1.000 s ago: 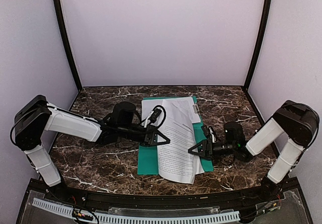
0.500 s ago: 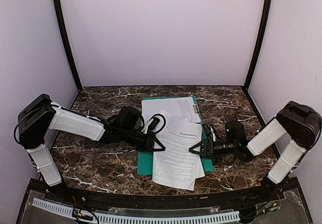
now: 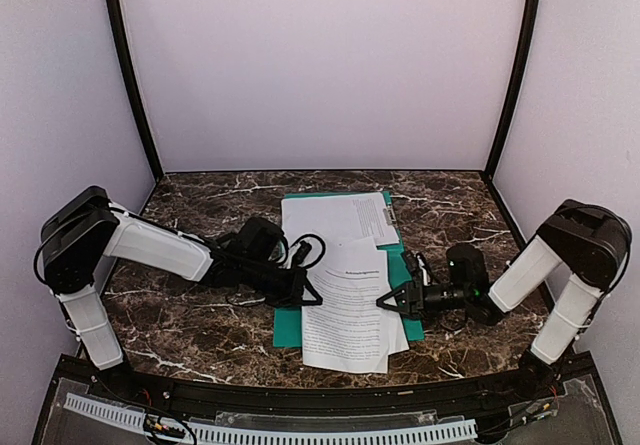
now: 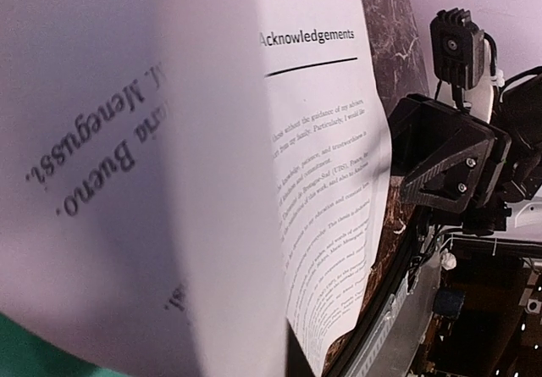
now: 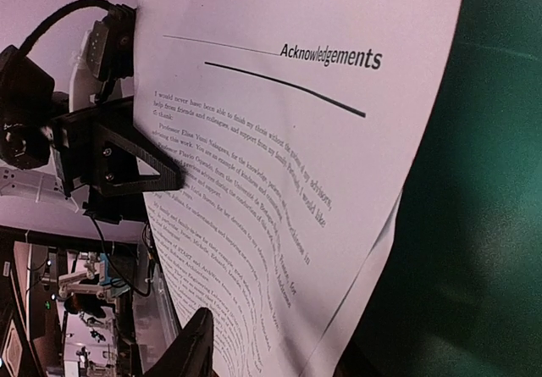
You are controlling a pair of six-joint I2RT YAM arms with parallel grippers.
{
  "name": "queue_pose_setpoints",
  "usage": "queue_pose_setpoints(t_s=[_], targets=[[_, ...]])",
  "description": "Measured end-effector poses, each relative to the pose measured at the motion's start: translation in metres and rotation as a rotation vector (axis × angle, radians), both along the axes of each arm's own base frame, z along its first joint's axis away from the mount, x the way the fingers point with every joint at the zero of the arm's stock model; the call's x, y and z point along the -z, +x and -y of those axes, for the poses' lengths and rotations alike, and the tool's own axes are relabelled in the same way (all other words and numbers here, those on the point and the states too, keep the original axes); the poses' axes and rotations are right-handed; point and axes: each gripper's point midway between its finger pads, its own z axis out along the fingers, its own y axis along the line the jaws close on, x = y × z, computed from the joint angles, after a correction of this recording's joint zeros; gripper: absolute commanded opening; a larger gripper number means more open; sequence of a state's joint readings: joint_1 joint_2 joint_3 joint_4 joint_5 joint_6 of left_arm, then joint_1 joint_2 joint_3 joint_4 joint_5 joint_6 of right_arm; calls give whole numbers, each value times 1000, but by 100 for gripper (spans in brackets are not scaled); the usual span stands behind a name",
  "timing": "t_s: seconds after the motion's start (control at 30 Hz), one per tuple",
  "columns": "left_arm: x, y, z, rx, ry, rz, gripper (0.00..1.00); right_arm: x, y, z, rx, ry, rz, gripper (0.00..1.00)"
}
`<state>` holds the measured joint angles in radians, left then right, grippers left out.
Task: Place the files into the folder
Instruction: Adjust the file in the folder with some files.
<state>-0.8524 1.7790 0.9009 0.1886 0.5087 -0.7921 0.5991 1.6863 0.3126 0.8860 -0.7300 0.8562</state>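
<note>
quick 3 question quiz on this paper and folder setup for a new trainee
1. True or false: the folder stands upright.
2. Which heading tops the front sheet? A Acknowledgements, B Contents, C Abstract.
3. Fill in: the left gripper and right gripper are at opposite ___ of that sheet.
Key: 1 false, it lies flat; 2 A; 3 edges.
</note>
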Motion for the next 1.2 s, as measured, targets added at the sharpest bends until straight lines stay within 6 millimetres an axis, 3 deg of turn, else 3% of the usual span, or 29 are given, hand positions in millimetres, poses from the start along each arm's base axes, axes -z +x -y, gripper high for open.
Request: queue_pose_setpoints(t_s=[0.23, 0.43, 0.63, 0.9, 1.2], targets=[[14, 4, -4, -56, 39, -38, 25, 5, -1, -2, 3, -1, -22, 36], [10, 10, -1, -93, 34, -51, 46, 7, -2, -1, 16, -25, -26, 35], [5, 14, 2, -102, 25, -43, 53, -4, 4, 2, 50, -57, 3, 35], [19, 6, -10, -116, 58, -64, 50, -8, 10, 5, 90, -83, 10, 35], [27, 1, -15, -134, 57, -89, 25, -9, 7, 6, 140, -117, -1, 43]])
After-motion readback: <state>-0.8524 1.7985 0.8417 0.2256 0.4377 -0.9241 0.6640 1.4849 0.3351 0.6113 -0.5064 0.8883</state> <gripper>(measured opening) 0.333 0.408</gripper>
